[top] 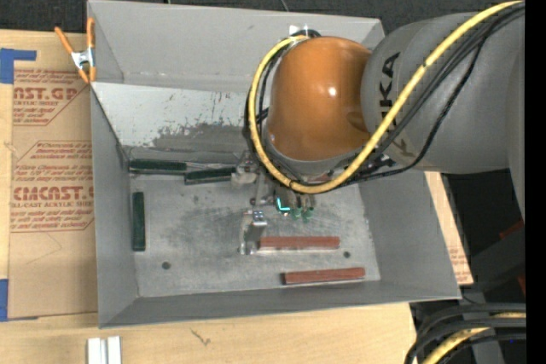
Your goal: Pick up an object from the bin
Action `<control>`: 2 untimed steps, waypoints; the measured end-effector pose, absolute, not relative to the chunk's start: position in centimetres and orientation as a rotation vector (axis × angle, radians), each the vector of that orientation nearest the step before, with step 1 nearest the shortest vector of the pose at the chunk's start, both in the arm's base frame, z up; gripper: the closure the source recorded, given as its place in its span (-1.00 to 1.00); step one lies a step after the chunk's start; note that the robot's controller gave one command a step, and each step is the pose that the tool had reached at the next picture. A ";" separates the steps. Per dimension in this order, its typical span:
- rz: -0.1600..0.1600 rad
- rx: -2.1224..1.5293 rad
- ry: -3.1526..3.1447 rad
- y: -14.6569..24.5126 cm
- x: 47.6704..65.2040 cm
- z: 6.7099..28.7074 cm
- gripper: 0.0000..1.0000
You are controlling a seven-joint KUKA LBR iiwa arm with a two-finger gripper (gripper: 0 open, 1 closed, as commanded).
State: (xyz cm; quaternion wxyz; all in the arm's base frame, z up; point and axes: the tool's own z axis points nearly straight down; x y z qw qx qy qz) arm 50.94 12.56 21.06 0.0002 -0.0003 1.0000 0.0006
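Bin holds green bars, two red bars. My gripper at left end of upper red bar; can't tell jaw gap.

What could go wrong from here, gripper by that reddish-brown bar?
1. The gripper sits at the left end of the upper reddish-brown bar, not its middle; gripped there, the bar would likely tilt or slip out.
2. The bar lies flat on the bin floor, so the gripper may scrape metal or push it toward the lower reddish-brown bar.

"KA" on grey arm
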 end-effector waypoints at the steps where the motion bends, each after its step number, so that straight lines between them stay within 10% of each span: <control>1: 0.004 -0.052 3.132 9.8 51.5 16.9 -1.00; 2: 0.000 -0.089 3.136 8.6 51.7 10.8 -1.00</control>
